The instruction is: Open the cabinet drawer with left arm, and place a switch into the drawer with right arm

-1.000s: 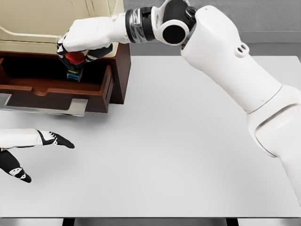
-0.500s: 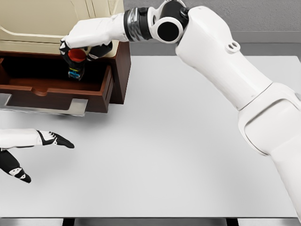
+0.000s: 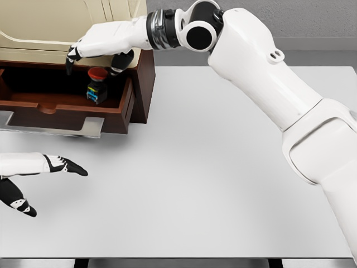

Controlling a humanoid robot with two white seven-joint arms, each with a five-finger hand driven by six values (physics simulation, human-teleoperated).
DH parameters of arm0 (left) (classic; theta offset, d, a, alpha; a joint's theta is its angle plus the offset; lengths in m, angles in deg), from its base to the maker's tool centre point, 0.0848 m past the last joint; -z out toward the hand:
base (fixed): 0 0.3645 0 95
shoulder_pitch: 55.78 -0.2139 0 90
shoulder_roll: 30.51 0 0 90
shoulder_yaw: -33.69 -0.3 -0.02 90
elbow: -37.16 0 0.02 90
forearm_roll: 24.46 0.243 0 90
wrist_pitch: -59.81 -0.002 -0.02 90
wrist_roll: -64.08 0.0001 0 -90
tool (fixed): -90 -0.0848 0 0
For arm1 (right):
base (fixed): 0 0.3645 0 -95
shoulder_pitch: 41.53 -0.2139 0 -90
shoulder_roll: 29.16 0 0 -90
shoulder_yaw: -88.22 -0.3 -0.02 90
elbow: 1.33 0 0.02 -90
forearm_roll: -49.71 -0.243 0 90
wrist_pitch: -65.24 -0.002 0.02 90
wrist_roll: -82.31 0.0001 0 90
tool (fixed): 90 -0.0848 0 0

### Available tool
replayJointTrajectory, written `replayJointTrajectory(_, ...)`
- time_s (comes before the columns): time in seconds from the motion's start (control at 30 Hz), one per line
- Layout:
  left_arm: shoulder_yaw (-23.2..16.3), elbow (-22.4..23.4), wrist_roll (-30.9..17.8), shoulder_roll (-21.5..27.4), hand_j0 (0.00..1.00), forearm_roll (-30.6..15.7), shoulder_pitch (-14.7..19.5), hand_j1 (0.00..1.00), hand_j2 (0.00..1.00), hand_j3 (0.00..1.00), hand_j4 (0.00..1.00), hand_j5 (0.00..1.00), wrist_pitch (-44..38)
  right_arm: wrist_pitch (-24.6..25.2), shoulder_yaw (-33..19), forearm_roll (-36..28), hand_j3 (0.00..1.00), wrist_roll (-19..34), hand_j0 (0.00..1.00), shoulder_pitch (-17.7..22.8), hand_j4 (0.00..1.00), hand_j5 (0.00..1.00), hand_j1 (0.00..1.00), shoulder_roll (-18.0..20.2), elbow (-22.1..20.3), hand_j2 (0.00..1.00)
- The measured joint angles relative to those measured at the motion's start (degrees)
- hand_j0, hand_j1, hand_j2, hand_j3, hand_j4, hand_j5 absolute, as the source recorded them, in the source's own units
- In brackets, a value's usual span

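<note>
The switch (image 3: 97,85), a black and blue body with a red button on top, stands inside the pulled-out drawer (image 3: 67,103) of the dark wood cabinet (image 3: 144,84) at the upper left. My right hand (image 3: 95,54) hovers just above it with fingers spread, holding nothing. My left hand (image 3: 39,181) rests low at the left edge over the table, fingers relaxed and apart.
A silver handle plate (image 3: 53,125) juts from the drawer front toward me. The cabinet's cream top (image 3: 56,28) sits above the drawer. The white table (image 3: 223,184) stretches to the right and front. My right arm (image 3: 268,84) crosses the upper right.
My right hand has let go of the switch, which dropped a little and now stands in the drawer. The fingers spread apart. The left arm has stayed still.
</note>
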Motion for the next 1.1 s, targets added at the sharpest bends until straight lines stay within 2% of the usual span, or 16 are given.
replayJointTrajectory(0.1, -0.02, 0.00, 0.00, 0.01, 1.00, -0.05, 0.10, 1.00, 1.00, 1.00, 1.00, 1.00, -0.02, 0.42, -0.21, 0.13, 0.97, 0.35, 0.97, 0.09, 0.97, 0.97, 0.97, -0.02, -0.31, 0.97)
replayJointTrajectory(0.27, -0.08, -0.01, -0.01, 0.01, 1.00, -0.02, 0.11, 1.00, 1.00, 1.00, 1.00, 1.00, -0.02, 0.41, -0.75, 5.21, 1.00, 0.55, 1.00, 0.88, 1.00, 1.00, 1.00, 0.05, -2.76, 1.00)
replayJointTrajectory(0.33, -0.06, -0.01, 0.00, 0.02, 1.00, -0.03, 0.00, 1.00, 1.00, 1.00, 1.00, 1.00, -0.03, 0.35, -0.83, 7.18, 1.00, 0.55, 1.00, 1.84, 1.00, 1.00, 1.00, 0.39, -6.94, 1.00)
replayJointTrajectory(0.43, -0.05, -0.02, 0.00, 0.03, 1.00, -0.04, 0.00, 1.00, 1.00, 1.00, 1.00, 1.00, -0.03, 0.36, -1.48, 8.35, 1.00, 0.55, 1.00, 2.46, 1.00, 1.00, 1.00, 3.33, -16.30, 1.00)
replayJointTrajectory(0.53, -0.05, -0.02, 0.00, 0.04, 1.00, 0.00, -0.01, 1.00, 1.00, 1.00, 1.00, 1.00, -0.02, 0.36, -5.52, 8.60, 1.00, 0.55, 1.00, 3.07, 1.00, 1.00, 1.00, 8.18, -25.75, 1.00)
replayJointTrajectory(0.67, -0.04, -0.02, 0.00, 0.09, 1.00, 0.01, 0.02, 1.00, 1.00, 1.00, 1.00, 1.00, -0.01, 0.35, -9.13, 7.47, 1.00, 0.55, 1.00, 9.84, 1.00, 1.00, 1.00, 17.40, -33.91, 1.00)
replayJointTrajectory(0.77, -0.01, -0.02, 0.00, 0.11, 1.00, -0.05, -0.10, 1.00, 1.00, 1.00, 1.00, 1.00, -0.03, 0.31, -10.93, 7.12, 1.00, 0.56, 1.00, 14.59, 1.00, 1.00, 1.00, 25.66, -38.21, 1.00)
replayJointTrajectory(0.83, 0.00, -0.02, 0.01, 0.11, 1.00, -0.07, -0.19, 1.00, 1.00, 1.00, 1.00, 1.00, -0.03, 0.27, -14.74, 6.63, 1.00, 0.57, 1.00, 19.42, 1.00, 1.00, 1.00, 30.23, -39.59, 1.00)
replayJointTrajectory(0.93, -0.01, -0.02, 0.00, 0.06, 1.00, -0.04, -0.20, 1.00, 1.00, 1.00, 1.00, 1.00, 0.00, 0.32, -18.83, 6.18, 1.00, 0.56, 1.00, 22.23, 1.00, 1.00, 1.00, 35.23, -40.23, 1.00)
replayJointTrajectory(1.1, -0.01, -0.02, 0.00, 0.04, 1.00, -0.12, -0.26, 1.00, 1.00, 1.00, 1.00, 1.00, -0.03, 0.35, -20.97, 5.88, 1.00, 0.55, 1.00, 25.22, 1.00, 1.00, 1.00, 40.08, -38.47, 1.00)
